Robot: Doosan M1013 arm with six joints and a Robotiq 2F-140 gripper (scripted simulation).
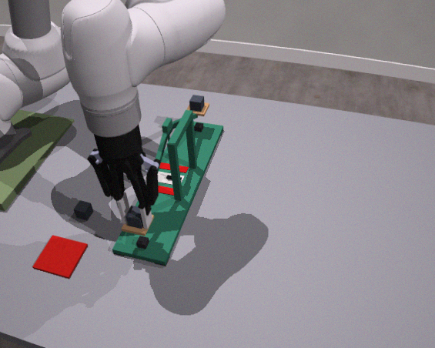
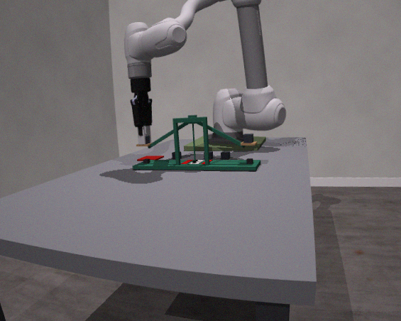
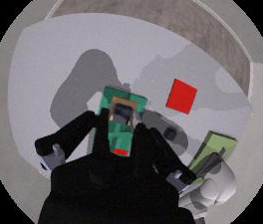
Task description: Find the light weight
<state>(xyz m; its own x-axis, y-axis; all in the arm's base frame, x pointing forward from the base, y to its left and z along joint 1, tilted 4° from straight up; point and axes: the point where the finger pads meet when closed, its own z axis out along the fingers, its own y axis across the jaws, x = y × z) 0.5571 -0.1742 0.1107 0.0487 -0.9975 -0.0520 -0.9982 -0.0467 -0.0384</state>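
Observation:
My gripper (image 1: pixel 135 223) (image 2: pixel 143 141) (image 3: pixel 122 112) is slightly open, its fingertips on either side of a dark weight (image 1: pixel 134 216) (image 3: pixel 123 112) on the near pan (image 1: pixel 133 230) (image 2: pixel 140 145). A second dark weight (image 1: pixel 196 102) (image 2: pixel 248 138) sits on the far pan (image 1: pixel 204 110) (image 2: pixel 249 143). The green balance (image 1: pixel 160 250) (image 2: pixel 199 167) has its pointer over the white field, and the pans look nearly level. The red dish (image 1: pixel 60 255) (image 2: pixel 150 158) (image 3: pixel 181 97) lies flat with nothing on it. A loose weight (image 1: pixel 83 210) (image 3: pixel 170 133) lies on the table.
The exterior view shows three dark weights behind the balance: one on the left (image 2: pixel 176 155), one in the middle (image 2: pixel 209 155) and one on the right (image 2: pixel 225 155). The balance's uprights (image 1: pixel 175 169) stand beside the gripper. The olive base plate (image 1: pixel 1 198) (image 2: pixel 196 146) lies under the arm.

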